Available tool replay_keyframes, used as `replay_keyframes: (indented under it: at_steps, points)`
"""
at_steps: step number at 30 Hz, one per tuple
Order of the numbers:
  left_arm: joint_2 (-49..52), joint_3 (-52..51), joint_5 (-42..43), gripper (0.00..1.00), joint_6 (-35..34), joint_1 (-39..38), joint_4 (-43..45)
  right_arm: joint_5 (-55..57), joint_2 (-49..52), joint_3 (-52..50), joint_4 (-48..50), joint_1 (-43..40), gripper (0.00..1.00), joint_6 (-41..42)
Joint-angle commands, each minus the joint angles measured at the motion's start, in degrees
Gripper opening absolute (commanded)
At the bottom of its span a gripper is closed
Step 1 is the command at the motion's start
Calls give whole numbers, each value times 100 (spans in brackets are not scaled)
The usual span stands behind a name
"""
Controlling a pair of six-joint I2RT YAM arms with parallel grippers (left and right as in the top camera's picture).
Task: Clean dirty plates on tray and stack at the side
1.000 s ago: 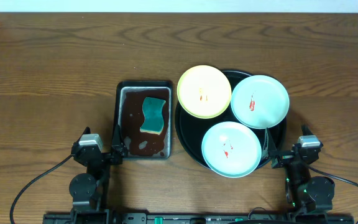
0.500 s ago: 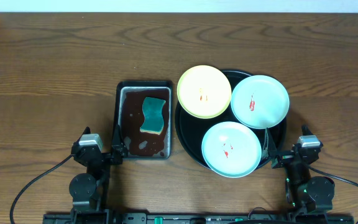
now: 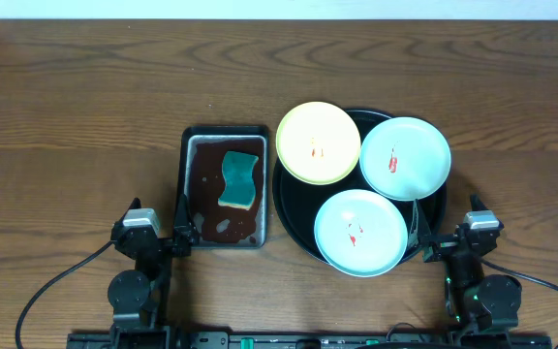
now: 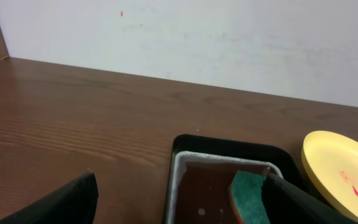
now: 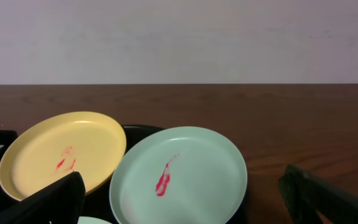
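Plastic plates (image 3: 360, 233) lying smeared on tray (image 3: 294, 206), prob. light, stiff, slick; rim looking best hold; jaws both gaping wide.

You have the tray (image 3: 294, 208) right of centre on the desk (image 3: 85, 116), the pan (image 3: 188, 194) just beside it on its left, the sponge (image 3: 240, 179) in the pan. On the tray, the rear-left plate (image 3: 318, 142) and the rear-right plate (image 3: 405, 158) lie side by side, the front plate (image 3: 360, 232) before them.

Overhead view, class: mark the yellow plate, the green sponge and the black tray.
yellow plate (image 3: 318, 142), overhead view, its middle.
green sponge (image 3: 241, 179), overhead view, its top face.
black tray (image 3: 294, 208), overhead view, bare floor at its left.
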Motion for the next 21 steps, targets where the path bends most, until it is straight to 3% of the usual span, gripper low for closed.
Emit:
replay_keyframes:
  at_steps: [1, 21]
  points:
    - [-26, -46, 81, 85, 96, 28, -267, -46, 4, -7, -20, 48, 99, 55]
    - [-24, -46, 61, 85, 94, 28, -267, -133, 7, -7, -13, 48, 99, 57]
